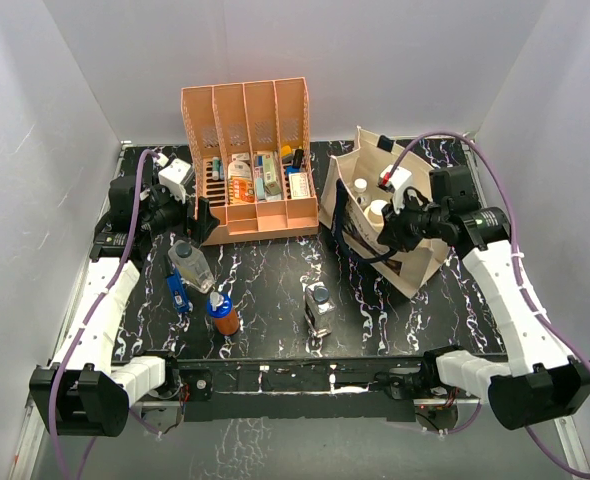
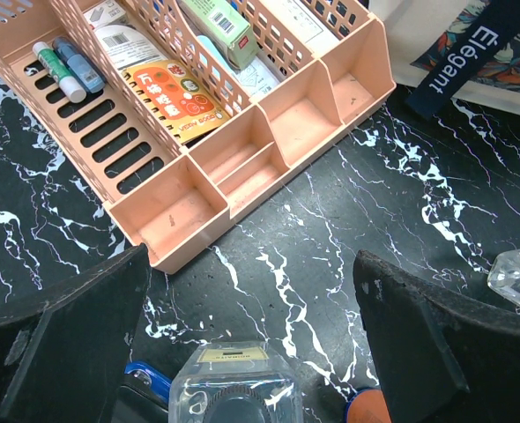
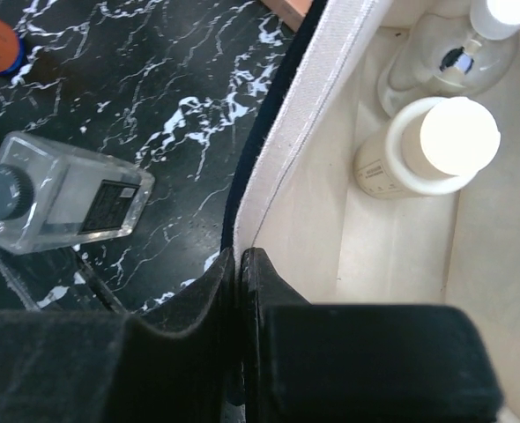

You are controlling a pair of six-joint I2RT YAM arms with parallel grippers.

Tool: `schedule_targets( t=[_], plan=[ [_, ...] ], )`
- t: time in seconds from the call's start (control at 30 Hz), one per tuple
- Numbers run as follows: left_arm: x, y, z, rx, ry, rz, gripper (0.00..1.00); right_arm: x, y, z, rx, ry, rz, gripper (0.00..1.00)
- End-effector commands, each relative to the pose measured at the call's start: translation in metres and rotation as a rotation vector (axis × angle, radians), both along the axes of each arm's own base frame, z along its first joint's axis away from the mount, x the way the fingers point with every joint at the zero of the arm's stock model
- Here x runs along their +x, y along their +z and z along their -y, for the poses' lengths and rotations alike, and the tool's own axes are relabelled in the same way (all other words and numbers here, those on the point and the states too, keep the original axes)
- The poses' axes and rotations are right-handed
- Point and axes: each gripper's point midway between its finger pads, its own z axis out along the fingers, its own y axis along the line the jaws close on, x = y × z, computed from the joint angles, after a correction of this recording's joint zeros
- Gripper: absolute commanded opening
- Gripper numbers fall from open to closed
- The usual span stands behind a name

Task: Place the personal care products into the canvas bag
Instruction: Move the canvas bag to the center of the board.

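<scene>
The cream canvas bag (image 1: pixel 408 262) stands open at the right. My right gripper (image 1: pixel 390 233) is shut on its near rim (image 3: pixel 282 159), fingertips pinched together (image 3: pixel 240 256). Inside the bag are the white cylinder (image 3: pixel 427 145) and a round white-topped bottle (image 3: pixel 458 53). On the table lie the clear square dark-capped bottle (image 1: pixel 319 307) (image 3: pixel 57 207), the orange-brown blue-capped bottle (image 1: pixel 223 314), the small blue bottle (image 1: pixel 178 292) and the clear grey-capped bottle (image 1: pixel 190 262). My left gripper (image 1: pixel 190 215) (image 2: pixel 251 344) is open and empty, above and just behind the grey-capped bottle (image 2: pixel 234 388).
The orange four-slot file rack (image 1: pixel 250 160) (image 2: pixel 198 176) with flat packs and pens stands at the back centre, right next to my left gripper. The bag's navy strap (image 2: pixel 476 53) hangs toward the rack. White walls close in the table on three sides.
</scene>
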Motion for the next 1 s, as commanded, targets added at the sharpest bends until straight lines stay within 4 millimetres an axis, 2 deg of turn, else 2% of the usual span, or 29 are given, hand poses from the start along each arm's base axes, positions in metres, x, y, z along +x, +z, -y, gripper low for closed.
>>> schedule_targets(
  t=[0.0,0.33,0.73,0.8,0.97],
  plan=[
    [0.002,0.007,0.002,-0.009,-0.008,0.026,0.97,-0.030,0.020,-0.019,0.107,0.124,0.026,0.08],
    [0.001,0.009,0.003,-0.012,-0.014,0.029,0.97,-0.051,0.022,-0.037,0.211,0.244,0.002,0.08],
    [0.002,0.010,-0.002,0.007,-0.002,0.032,0.97,-0.051,0.036,-0.046,0.251,0.297,0.038,0.11],
    [0.002,0.012,-0.006,0.015,0.009,0.038,0.97,-0.046,0.037,-0.045,0.241,0.278,0.053,0.16],
    [0.001,0.016,-0.014,0.048,0.030,0.050,0.97,-0.026,0.037,-0.033,0.166,0.187,0.122,0.35]
  ],
)
